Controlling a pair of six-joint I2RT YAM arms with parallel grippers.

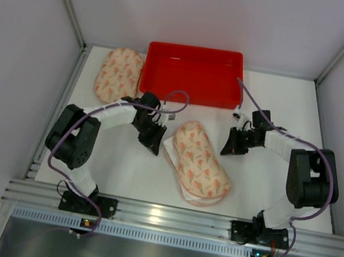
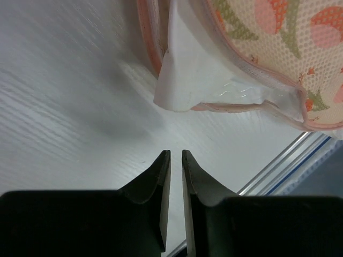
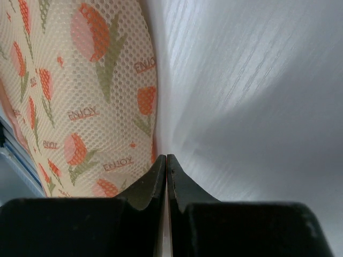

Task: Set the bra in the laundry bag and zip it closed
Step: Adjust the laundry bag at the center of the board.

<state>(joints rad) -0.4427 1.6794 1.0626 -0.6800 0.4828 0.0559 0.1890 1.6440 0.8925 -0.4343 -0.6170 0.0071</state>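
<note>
Left gripper point(image 1: 151, 139): fingers drawn almost together with only a thin slit between them, nothing held. It hangs over the bare table point(image 1: 281, 114), just beside the left end of the laundry bag point(image 1: 203, 160).
Right gripper point(image 1: 231, 145): fingers pressed together, nothing held, tips low and just beside the bag's right edge.
Laundry bag: floral mesh with pink trim, lying flat and slanted mid-table between the two grippers.
Bra point(image 2: 193, 69): white fabric, mostly inside the bag. A fold pokes out through the gaping trimmed edge on the left gripper's side.
Zip: not closed at that corner; the slider cannot be made out.
Red bin point(image 1: 194, 72): at the far edge of the table.
Second floral pouch point(image 1: 120, 74): just left of the bin.
</note>
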